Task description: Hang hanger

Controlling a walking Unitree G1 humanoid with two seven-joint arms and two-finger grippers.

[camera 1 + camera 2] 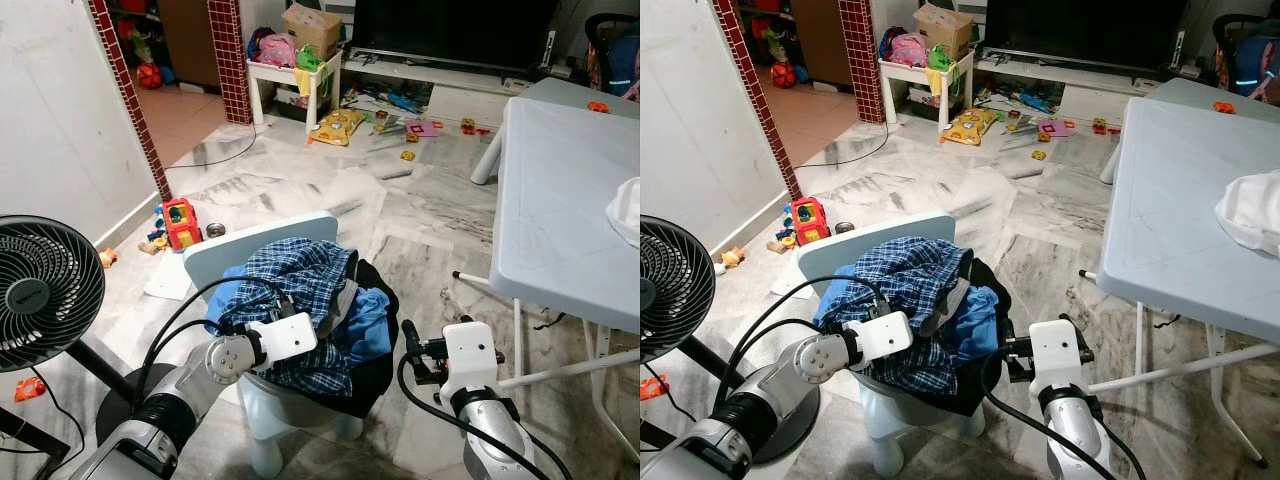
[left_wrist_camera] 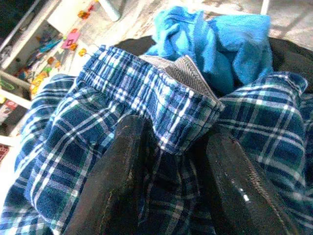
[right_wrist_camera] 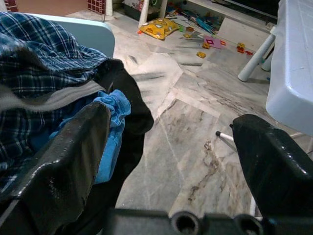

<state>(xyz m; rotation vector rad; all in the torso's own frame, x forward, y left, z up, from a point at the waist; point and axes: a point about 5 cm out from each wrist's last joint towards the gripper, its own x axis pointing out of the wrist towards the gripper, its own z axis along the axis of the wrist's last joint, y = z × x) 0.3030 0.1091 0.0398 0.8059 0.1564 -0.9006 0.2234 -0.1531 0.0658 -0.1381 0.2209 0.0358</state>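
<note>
Item: left gripper [image 2: 166, 171], fingers spread narrowly, straddling a fold of the blue plaid garment [image 1: 300, 275] directly beneath it; not clamped.
Item: right gripper [image 3: 171, 156], spread wide, holding nothing, just beside the black cloth [image 3: 129, 105] and blue cloth [image 3: 112, 122].
Item: small chair [image 1: 250, 250], heaped with these clothes, under the left gripper.
Item: hanger. No hanger can be made out; possibly buried in the heap.
Handling, judged: cloth soft, light, apt to drag neighbours; a hanger would be rigid, best taken at the neck below the hook.
</note>
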